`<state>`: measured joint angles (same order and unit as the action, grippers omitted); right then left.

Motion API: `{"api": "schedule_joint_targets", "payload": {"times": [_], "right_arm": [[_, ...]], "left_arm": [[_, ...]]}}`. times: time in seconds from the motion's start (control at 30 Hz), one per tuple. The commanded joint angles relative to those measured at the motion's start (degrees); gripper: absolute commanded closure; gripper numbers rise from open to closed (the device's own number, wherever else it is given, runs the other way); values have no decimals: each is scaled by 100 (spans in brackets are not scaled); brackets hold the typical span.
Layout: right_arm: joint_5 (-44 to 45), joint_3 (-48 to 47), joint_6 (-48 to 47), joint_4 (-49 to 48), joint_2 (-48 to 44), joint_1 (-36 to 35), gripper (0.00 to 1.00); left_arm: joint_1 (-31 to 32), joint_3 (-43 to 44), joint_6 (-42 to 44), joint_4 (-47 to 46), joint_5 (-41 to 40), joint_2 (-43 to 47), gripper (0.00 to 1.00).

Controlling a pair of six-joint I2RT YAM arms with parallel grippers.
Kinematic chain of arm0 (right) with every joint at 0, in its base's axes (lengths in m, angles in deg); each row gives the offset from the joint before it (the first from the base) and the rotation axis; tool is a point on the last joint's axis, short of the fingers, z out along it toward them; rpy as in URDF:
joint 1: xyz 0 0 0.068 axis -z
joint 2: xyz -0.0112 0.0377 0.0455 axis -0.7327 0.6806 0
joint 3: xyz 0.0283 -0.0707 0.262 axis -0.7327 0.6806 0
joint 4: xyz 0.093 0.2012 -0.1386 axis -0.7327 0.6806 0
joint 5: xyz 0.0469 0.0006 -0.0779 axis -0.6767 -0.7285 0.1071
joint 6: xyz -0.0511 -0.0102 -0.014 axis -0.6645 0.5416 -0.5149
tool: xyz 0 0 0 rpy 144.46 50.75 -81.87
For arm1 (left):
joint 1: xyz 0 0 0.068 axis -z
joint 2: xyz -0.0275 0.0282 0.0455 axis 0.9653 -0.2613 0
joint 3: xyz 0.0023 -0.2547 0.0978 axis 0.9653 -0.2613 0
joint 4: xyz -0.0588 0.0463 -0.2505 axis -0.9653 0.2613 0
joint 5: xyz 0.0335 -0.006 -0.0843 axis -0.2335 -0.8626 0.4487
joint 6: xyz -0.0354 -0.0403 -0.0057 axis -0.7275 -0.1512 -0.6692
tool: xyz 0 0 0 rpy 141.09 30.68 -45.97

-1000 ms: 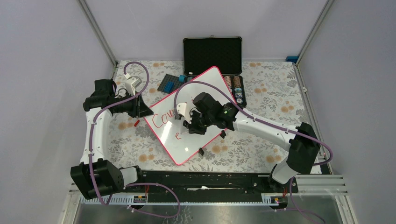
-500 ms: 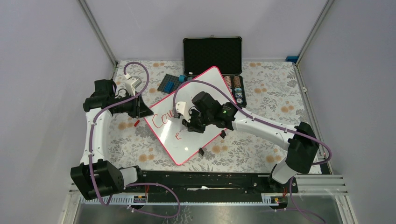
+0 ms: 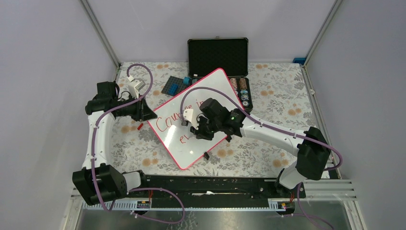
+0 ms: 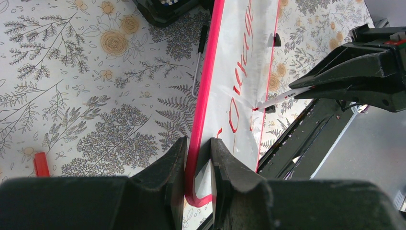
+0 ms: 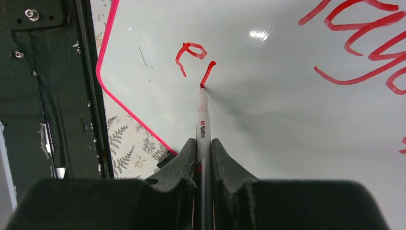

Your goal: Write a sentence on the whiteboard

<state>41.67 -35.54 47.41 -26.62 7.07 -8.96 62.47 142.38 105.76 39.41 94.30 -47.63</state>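
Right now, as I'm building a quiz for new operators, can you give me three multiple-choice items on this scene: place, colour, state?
1. Where does the left gripper hold the whiteboard? A its pink frame near a corner; B its middle; C a black clip.
2. The sentence is written in: A blue; B red; C black.
3. The marker tip in the right gripper is: A capped; B lifted clear; C touching the board.
Key: A, jaws straddle the frame; B, red strokes; C, tip sits at a stroke's end.
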Motion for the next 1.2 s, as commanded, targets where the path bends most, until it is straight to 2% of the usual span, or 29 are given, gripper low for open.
{"api": "schedule_joint_targets", "payload": {"times": [0.0,0.6,0.93,1.17], "right_arm": [[142,82,-104,-46,-166,25,100],[146,-530,-100,11,47,241,100],[-476,-387,-102,367,-307,237,100],[-288,-201,-103,232,-306,239,100]], "left_arm": [[34,-59,146,-178,-133,63,99],[34,-52,140,-181,-137,46,99],[35,-46,137,-177,-115,47,99],[42,-48,163,-181,-94,19,99]]}}
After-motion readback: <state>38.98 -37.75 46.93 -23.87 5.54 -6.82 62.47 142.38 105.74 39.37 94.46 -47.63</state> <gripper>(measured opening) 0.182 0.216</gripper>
